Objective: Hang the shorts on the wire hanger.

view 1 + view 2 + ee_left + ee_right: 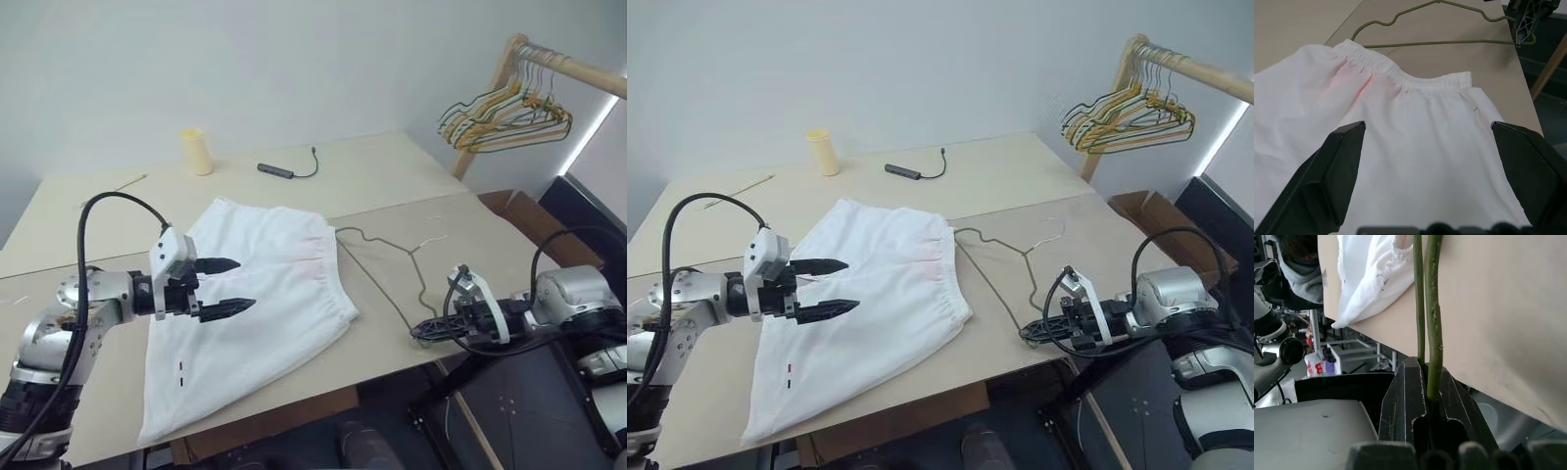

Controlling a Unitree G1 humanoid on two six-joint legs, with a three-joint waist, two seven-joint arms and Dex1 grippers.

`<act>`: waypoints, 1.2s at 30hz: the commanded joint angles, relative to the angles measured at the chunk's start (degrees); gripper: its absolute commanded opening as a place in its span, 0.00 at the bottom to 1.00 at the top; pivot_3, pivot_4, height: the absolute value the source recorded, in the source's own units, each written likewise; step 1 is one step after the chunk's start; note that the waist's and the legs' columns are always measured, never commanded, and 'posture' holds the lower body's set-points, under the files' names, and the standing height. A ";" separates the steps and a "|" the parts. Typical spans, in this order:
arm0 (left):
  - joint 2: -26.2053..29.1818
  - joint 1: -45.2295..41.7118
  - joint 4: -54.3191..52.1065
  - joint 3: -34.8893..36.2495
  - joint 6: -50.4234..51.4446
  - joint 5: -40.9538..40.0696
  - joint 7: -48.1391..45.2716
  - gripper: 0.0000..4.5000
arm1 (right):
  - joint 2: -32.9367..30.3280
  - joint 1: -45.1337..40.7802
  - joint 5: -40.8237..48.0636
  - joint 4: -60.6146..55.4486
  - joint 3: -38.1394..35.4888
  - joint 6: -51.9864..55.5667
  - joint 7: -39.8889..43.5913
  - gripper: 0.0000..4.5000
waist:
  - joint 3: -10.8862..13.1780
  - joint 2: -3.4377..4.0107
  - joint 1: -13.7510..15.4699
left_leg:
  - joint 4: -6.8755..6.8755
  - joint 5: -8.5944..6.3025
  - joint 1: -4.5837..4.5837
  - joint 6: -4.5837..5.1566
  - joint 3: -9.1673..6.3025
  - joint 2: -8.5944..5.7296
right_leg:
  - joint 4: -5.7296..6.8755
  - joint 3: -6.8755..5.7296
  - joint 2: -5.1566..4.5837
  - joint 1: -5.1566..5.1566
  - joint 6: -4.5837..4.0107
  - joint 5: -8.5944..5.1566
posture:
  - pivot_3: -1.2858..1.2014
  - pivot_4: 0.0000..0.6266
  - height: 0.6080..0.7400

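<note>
Nearest us, lower left of the head view, we note the left gripper (223, 285) hovering over the shorts (255, 294), its two black fingers spread wide with nothing between them; its wrist view shows both fingers (1327, 181) flanking bare white cloth. At lower right the right gripper (423, 331) sits at the table's near edge, fingers pressed together on the wire hanger (387, 269); in its wrist view the thin greenish wire (1433, 323) runs straight down into the closed jaws. The shorts lie flat on the beige table (411, 176), centre of frame, hem toward the lower left with two small dark dashes (181, 368), the gathered waistband (338, 274), tinged pink, toward the right. We see the hanger lying on the table just right of the waistband, one shoulder corner near the cloth's upper right corner. Farther back, upper left of centre, a pale yellow cup (197, 151) stands upright, and a dark cable with a small adapter (277, 171) lies beside it. At upper right, a bunch of coloured hangers (505, 117) hangs from a wooden rail (568, 69).
</note>
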 commanded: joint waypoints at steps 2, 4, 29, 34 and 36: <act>0.29 -0.45 -1.01 0.14 -0.56 0.66 0.57 0.99 | 0.19 -2.14 -1.68 -0.73 2.74 -1.55 3.87 0.00 | 0.00 0.00 0.36 | 0.01 0.00 0.00 0.00 0.00 0.00 | 0.00 0.00 0.00 0.00 0.00 0.00 | 0.46 0.00 1.00; 0.23 -0.47 -0.96 -0.44 -0.94 1.35 0.75 0.99 | 1.00 -3.53 -3.34 1.15 4.52 -1.91 4.46 0.00 | 0.00 0.00 0.41 | 0.02 0.00 0.01 0.00 0.00 -0.01 | 0.01 0.00 -0.01 0.00 0.00 0.00 | 0.46 0.00 1.00; -1.08 4.94 -4.84 -0.58 -1.52 2.28 4.74 0.99 | 15.13 -25.04 -20.05 38.74 20.26 -26.08 14.31 0.00 | -0.01 0.02 1.49 | 0.04 0.00 0.06 -0.01 -0.07 -0.04 | 0.17 0.00 -0.06 -0.03 -0.49 0.32 | 0.50 0.00 1.00; -1.17 5.40 -5.50 -0.67 -1.19 2.03 5.44 0.99 | 17.77 -27.28 -23.71 45.23 18.47 -30.00 14.31 0.00 | -0.02 0.03 2.09 | 0.04 0.00 0.06 -0.01 -0.09 -0.04 | 0.19 0.00 -0.04 -0.04 -0.50 0.33 | 0.50 0.00 1.00; -1.09 5.53 -5.58 -0.53 -1.09 1.92 5.73 0.99 | 18.19 -27.82 -24.73 46.69 17.32 -30.83 14.31 0.00 | -0.02 0.03 2.52 | 0.04 0.00 0.04 -0.01 -0.10 -0.06 | 0.17 -0.02 -0.07 -0.05 -0.51 0.34 | 0.51 0.00 1.00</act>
